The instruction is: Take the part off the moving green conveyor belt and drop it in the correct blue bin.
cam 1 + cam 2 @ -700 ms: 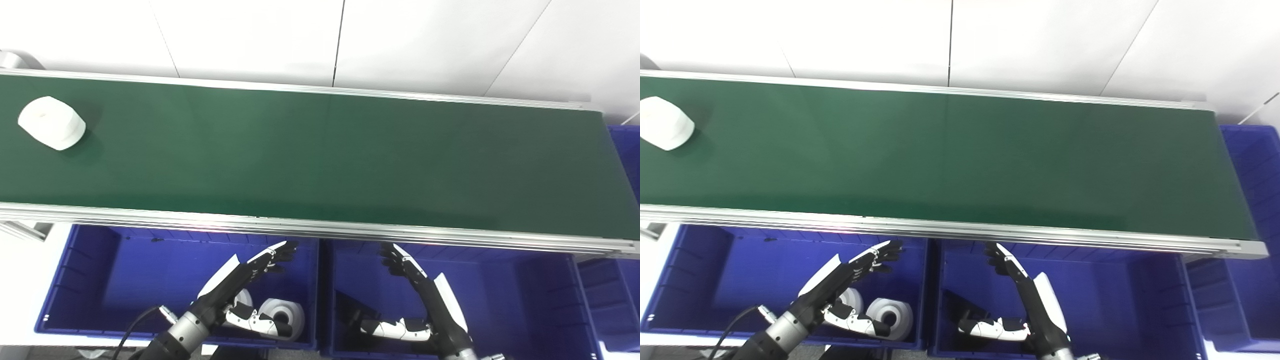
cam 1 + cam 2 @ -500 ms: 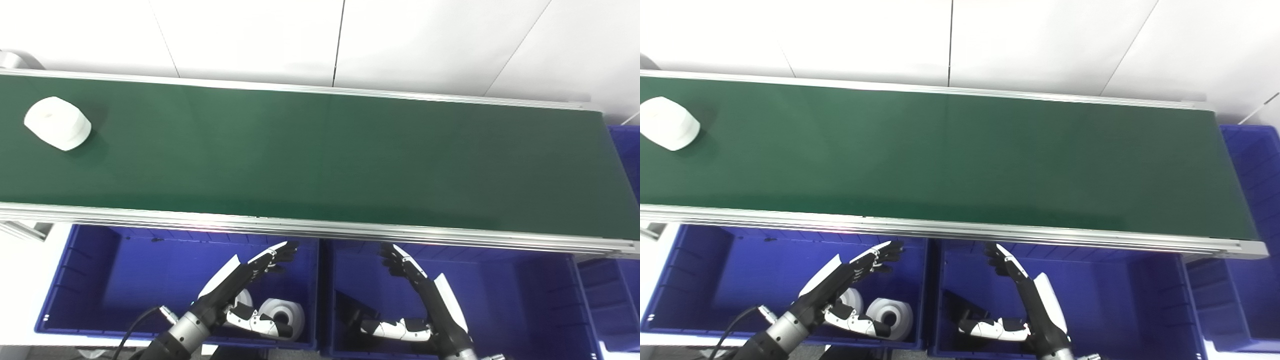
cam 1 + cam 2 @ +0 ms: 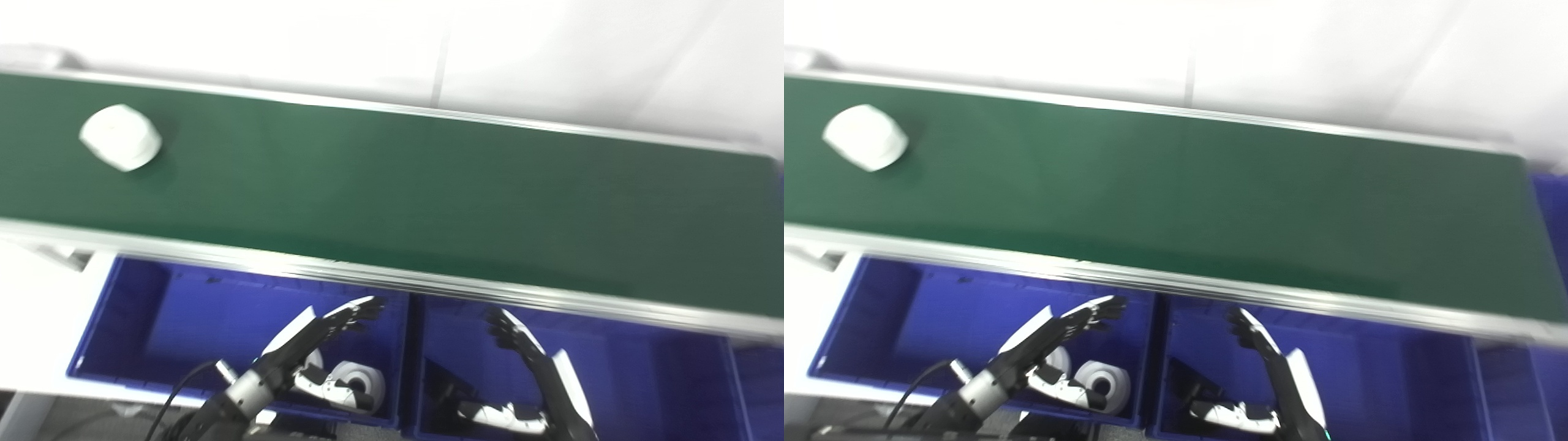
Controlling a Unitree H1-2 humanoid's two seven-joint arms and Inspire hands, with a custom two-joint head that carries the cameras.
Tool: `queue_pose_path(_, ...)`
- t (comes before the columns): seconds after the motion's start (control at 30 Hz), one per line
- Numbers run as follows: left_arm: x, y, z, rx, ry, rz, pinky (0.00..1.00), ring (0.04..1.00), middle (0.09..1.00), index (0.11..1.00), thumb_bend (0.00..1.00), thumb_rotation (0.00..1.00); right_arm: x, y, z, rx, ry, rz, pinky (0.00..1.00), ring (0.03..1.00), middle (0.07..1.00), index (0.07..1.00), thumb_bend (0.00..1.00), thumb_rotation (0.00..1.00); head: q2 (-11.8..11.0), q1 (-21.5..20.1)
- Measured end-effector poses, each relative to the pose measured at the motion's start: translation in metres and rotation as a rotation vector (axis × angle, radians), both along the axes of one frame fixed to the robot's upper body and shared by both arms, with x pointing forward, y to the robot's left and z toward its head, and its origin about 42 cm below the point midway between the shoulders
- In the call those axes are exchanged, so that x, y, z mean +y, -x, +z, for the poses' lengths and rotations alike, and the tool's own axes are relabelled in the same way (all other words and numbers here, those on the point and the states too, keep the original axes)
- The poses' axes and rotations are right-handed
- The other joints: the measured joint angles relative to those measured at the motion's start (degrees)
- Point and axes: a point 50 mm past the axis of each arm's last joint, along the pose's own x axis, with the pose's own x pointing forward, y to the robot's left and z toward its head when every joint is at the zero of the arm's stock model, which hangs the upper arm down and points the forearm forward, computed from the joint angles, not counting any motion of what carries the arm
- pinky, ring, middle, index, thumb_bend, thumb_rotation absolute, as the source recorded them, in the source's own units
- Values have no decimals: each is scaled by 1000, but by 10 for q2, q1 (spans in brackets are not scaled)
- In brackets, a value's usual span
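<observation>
A white rounded part (image 3: 120,136) lies on the green conveyor belt (image 3: 398,177) at its far left; it also shows in the right eye view (image 3: 865,136). My left hand (image 3: 324,327) is open and empty over the left blue bin (image 3: 153,306), below the belt's near rail. My right hand (image 3: 520,343) is open and empty over the middle blue bin (image 3: 643,373). Both hands are far from the part. The picture is blurred.
The left bin holds white ring-shaped parts (image 3: 358,383) near its right wall. An aluminium rail (image 3: 392,282) runs along the belt's near edge, between hands and belt. Another blue bin (image 3: 1549,196) sits at the belt's right end. A white wall stands behind.
The camera has shifted, so the whole picture moved and blurred. The white part has travelled rightward along the belt. Both hands keep their open pose over the bins.
</observation>
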Motion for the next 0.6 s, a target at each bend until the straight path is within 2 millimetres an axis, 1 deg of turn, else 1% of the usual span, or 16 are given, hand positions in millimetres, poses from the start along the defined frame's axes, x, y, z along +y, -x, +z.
queue_pose_path(0.07,-2,0,-2,7,0,-6,773,848,886,884,907,297,-1,1,-2,8,-1,-5,808,855,875,907,900,316,-9,5)
queue_pose_path(0.17,-3,1,-4,14,-1,-11,787,848,879,876,901,285,-2,2,-4,18,-13,-10,813,865,879,915,889,298,-12,9)
queue_pose_path(0.23,-3,1,-4,13,-1,-11,769,835,871,871,902,272,-3,2,-4,18,-13,-11,812,859,876,912,897,294,-12,7)
queue_pose_path(0.27,-4,0,-4,13,-1,-11,761,832,868,870,906,270,-3,2,-4,19,-13,-11,813,859,878,914,897,292,-17,5)
queue_pose_path(0.37,-4,-2,-5,11,-2,-2,752,826,866,868,910,270,-3,2,-6,25,-7,-9,794,849,875,914,893,307,-21,5)
queue_pose_path(0.47,-3,-4,-9,18,-9,-2,755,828,868,867,906,257,-3,1,-7,26,2,-3,795,851,880,915,893,293,-26,6)
queue_pose_path(0.53,-3,-4,-11,23,-12,-4,751,825,866,865,904,261,-2,-1,-7,21,2,-3,789,847,878,912,895,297,-40,4)
queue_pose_path(0.6,-4,-6,-12,24,-13,-9,747,823,865,864,906,269,-3,-4,-11,26,2,-3,784,844,878,911,895,306,-40,4)
